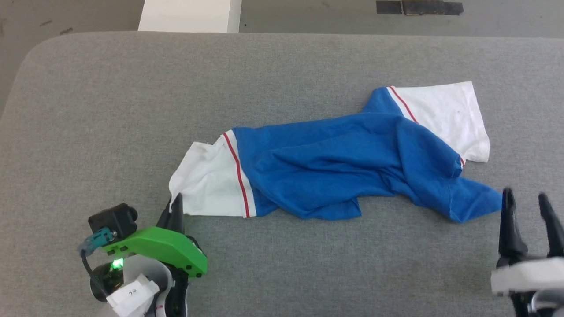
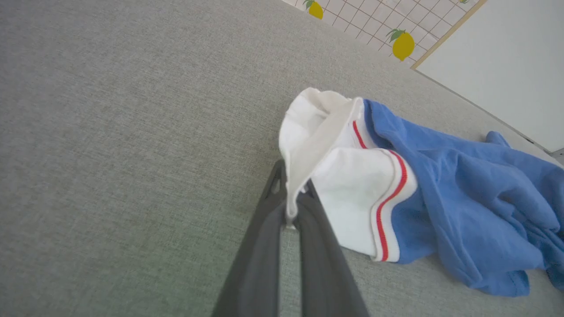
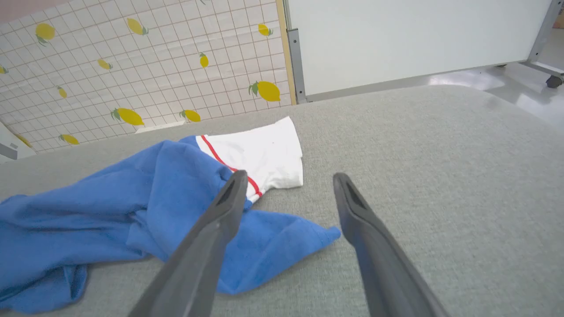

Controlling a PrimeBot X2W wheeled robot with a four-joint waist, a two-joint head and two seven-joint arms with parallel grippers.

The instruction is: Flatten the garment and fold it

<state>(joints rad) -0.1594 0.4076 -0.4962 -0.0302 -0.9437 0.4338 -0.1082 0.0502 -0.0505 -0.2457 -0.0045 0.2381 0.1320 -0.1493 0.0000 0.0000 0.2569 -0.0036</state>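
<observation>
While crumpled rather than spread, the garment (image 1: 335, 176) lies across the middle of the grey fabric-covered table (image 1: 282, 70), its blue body bunched in long folds that run from the robot's left toward its right. At the left end lies the left sleeve (image 1: 207, 180), white with a thin red stripe along its seam. At the far right end the right sleeve (image 1: 445, 114), also white with red trim, lies nearly flat. A blue corner (image 1: 478, 202) of the body points toward the right side of the table, nearer the robot. On the hem of the left sleeve the left claw (image 2: 291, 207) is clamped, fingers together, and the white edge stands up from the table and drapes over the fingertips in the left wrist view. Just beside the blue corner the right claw (image 1: 525, 196) is held with fingers apart and nothing between them; whether its nearer finger touches the cloth cannot be told. Beyond the far edge of the table, the right wrist view shows a tiled wall (image 3: 132, 79) printed with yellow lemons and a plain white panel (image 3: 418, 39).
</observation>
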